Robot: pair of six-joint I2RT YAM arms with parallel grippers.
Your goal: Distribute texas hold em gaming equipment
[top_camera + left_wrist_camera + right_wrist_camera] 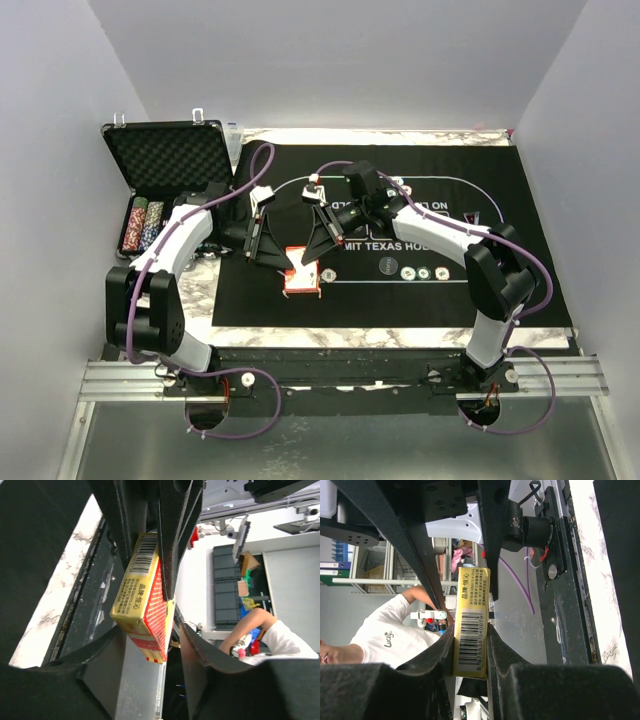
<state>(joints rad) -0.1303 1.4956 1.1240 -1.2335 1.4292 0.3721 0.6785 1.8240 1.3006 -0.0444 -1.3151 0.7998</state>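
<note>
We're over the middle of the black mat (500, 200), both arms reaching in from either side, and the card box (300, 283) sits right between them, just below the centre of the overhead frame. On the right wrist camera, the right claw (470, 630) is clamped on the box. Its two fingers rise from the bottom of the frame and press the broad faces, with the barcode face turned to the lens. The lower end of the box is buried between those fingers, and the upper end sticks out towards mid-frame. On the left wrist camera, the left claw (150, 630) stands apart around the other end of the box. The finger at lower left looks to be right against the yellow side. The finger at lower right shows a sliver of gap beside the red patterned face, so it has no grip that we can see. The right arm's fingers come down from the top of that frame, pinching the box, which hangs tilted. We can't tell whether the box touches the mat. Well apart from it, right of centre in the overhead frame, a row of chips (424, 274) lies on the mat with a dark disc (388, 267) just left of it. At upper left, the racked chips (143, 225) sit in the open case (170, 150).
</note>
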